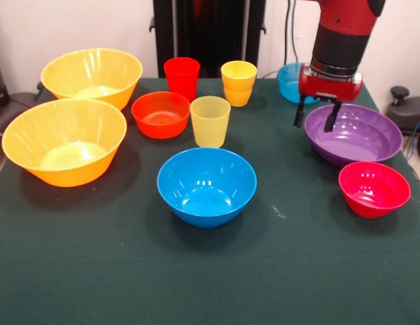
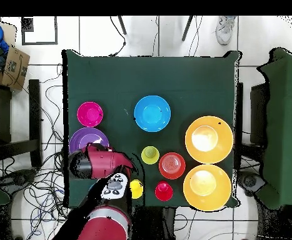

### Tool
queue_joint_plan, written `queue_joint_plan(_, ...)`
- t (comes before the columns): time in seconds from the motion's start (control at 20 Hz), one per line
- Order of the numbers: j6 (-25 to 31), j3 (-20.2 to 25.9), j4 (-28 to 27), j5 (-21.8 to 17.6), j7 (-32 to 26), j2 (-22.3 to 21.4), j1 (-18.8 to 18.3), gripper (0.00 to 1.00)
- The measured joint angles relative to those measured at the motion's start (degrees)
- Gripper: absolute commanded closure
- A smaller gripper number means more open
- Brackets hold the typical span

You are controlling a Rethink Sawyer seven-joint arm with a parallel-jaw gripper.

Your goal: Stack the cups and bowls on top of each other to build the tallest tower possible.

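My gripper (image 1: 315, 119) is open and empty, and hangs over the far left rim of the wide purple bowl (image 1: 359, 139) (image 2: 85, 137). A pink-red bowl (image 1: 374, 189) sits in front of it and a blue bowl (image 1: 206, 186) at mid-table. A light-blue bowl (image 1: 288, 82) shows behind the gripper. An orange-red bowl (image 1: 160, 114), a red cup (image 1: 181, 76), a pale yellow cup (image 1: 210, 122) and an orange-yellow cup (image 1: 238, 82) stand near the far middle. Two large yellow-orange bowls (image 1: 91, 76) (image 1: 64, 142) are at the left. No tower is in view.
The green table cloth (image 1: 196, 271) runs to the front edge. In the overhead view my arm (image 2: 101, 164) covers the gripper and the light-blue bowl. A person's shoe (image 2: 225, 28) shows beyond the table's far edge, and cables lie on the floor (image 2: 48, 119).
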Motion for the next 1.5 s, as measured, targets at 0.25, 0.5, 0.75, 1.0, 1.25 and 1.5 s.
queue_joint_plan(0.25,-0.5,0.0,0.3,-0.8,0.0,0.0,0.0,0.00)
queue_joint_plan(0.5,-2.6,0.0,1.0,-1.6,0.0,0.5,-0.1,0.00)
queue_joint_plan(0.75,-3.9,0.6,1.6,-1.6,0.0,1.1,-0.7,0.00)
queue_joint_plan(1.0,-6.8,1.7,2.6,-1.8,0.0,1.2,-2.3,0.00)
queue_joint_plan(1.25,-9.8,2.8,3.1,-1.9,0.0,1.2,-3.9,0.00)
queue_joint_plan(1.5,-12.0,4.5,3.9,-1.8,0.0,1.2,-5.5,0.00)
